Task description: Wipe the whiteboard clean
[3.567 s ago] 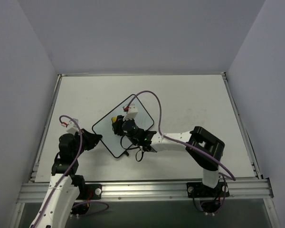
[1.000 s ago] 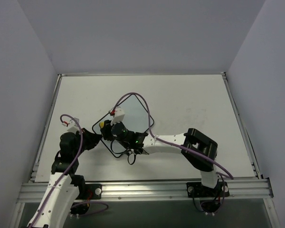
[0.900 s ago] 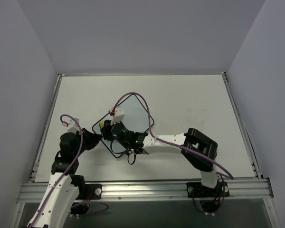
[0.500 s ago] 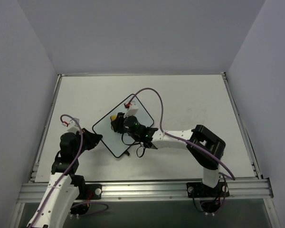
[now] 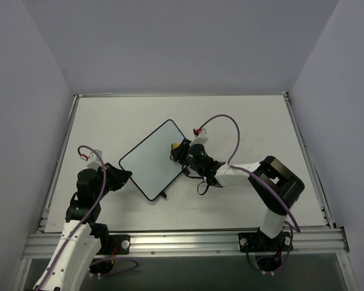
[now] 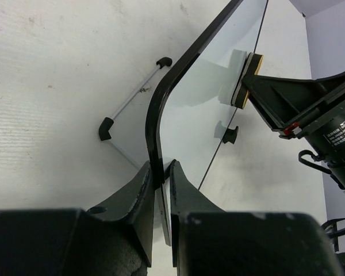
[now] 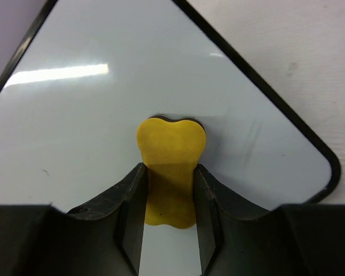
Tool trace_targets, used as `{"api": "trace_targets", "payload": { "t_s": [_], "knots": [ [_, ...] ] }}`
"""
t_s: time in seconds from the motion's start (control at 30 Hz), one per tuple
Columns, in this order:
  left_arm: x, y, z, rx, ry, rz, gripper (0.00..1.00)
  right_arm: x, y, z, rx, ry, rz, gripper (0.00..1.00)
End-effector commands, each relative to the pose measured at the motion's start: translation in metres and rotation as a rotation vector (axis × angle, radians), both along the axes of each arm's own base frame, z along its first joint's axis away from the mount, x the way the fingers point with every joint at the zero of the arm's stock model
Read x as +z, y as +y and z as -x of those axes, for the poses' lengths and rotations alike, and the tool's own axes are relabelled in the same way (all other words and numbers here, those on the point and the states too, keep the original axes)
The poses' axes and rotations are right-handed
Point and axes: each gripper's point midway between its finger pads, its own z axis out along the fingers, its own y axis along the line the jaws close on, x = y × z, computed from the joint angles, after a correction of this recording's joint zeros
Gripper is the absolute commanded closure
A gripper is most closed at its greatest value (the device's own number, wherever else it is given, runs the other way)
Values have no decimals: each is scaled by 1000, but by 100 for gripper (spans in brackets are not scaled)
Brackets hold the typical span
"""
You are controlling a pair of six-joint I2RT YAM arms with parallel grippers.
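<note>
The whiteboard (image 5: 151, 159) is a white rectangle with a thin black frame, propped up diamond-wise above the table, its face clean. My left gripper (image 5: 122, 176) is shut on the board's near-left corner; in the left wrist view its fingers (image 6: 139, 190) clamp the black frame (image 6: 178, 75). My right gripper (image 5: 177, 153) is shut on a small yellow sponge (image 7: 170, 152) and presses it on the board (image 7: 103, 98) near its right corner. The sponge also shows in the left wrist view (image 6: 247, 72).
A thin black foot (image 5: 163, 195) sticks out under the board's near corner; another foot (image 6: 106, 127) shows in the left wrist view. The right arm's purple cable (image 5: 227, 124) loops above the table. Grey walls surround the table.
My right gripper has swept the sponge from the board's left side across to its right corner. The left gripper has kept its hold on the board's corner.
</note>
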Motion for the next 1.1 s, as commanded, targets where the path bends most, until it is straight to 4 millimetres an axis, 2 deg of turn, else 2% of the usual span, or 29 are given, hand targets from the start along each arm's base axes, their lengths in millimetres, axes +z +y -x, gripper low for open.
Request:
{"api": "trace_targets", "payload": {
  "t_s": [0.0, 0.07, 0.4, 0.63, 0.73, 0.8, 0.9, 0.93, 0.97, 1.03, 1.07],
  "knots": [
    [-2, -2, 4, -29, 15, -34, 98, -52, -27, 18, 0, 147, 63, 100],
    [-2, -2, 4, -28, 15, -35, 98, -58, -39, 17, -20, 165, 49, 100],
    [-2, -1, 4, -24, 16, -35, 98, -73, -65, 23, -68, 200, 42, 100],
    [-3, -2, 4, -26, 18, -35, 98, -68, -67, 19, -72, 188, 53, 100],
    [-2, -2, 3, -27, 17, -34, 98, -64, -62, 16, -45, 175, 71, 100],
    [-3, -2, 4, -30, 17, -37, 98, -52, -51, 9, -18, 150, 61, 100],
    [-2, -2, 4, -31, 16, -35, 98, -35, -28, 4, 49, 117, 66, 100],
    [-2, -2, 4, -29, 16, -35, 98, -37, -20, 9, 78, 127, 87, 100],
    [-2, -2, 4, -29, 16, -35, 98, -24, -8, 4, 100, 96, 85, 100],
    [-2, -2, 4, -31, 14, -35, 98, -23, 5, 8, 132, 103, 105, 100],
    [-2, -2, 4, -31, 16, -35, 98, -19, 19, 16, 165, 94, 108, 100]
  ]
}}
